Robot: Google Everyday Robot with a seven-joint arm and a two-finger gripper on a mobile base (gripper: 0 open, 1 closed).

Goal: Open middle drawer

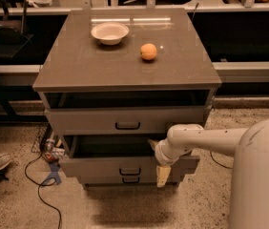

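No readable text, even on the gripper (160,170) at the middle drawer (101,167).

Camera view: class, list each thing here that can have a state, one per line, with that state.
Top drawer: pulled out slightly.
Middle drawer: pulled out furthest, inside showing.
Bottom drawer: set back under the middle one, apparently shut.
Bowl: upright, looks empty.
Orange: whole, resting on the cabinet top.
Pincer: at the middle drawer's front, right of its handle.

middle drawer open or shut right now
Open: the middle drawer front juts out past the top drawer, dark inside showing. The pincer sits at its front right.
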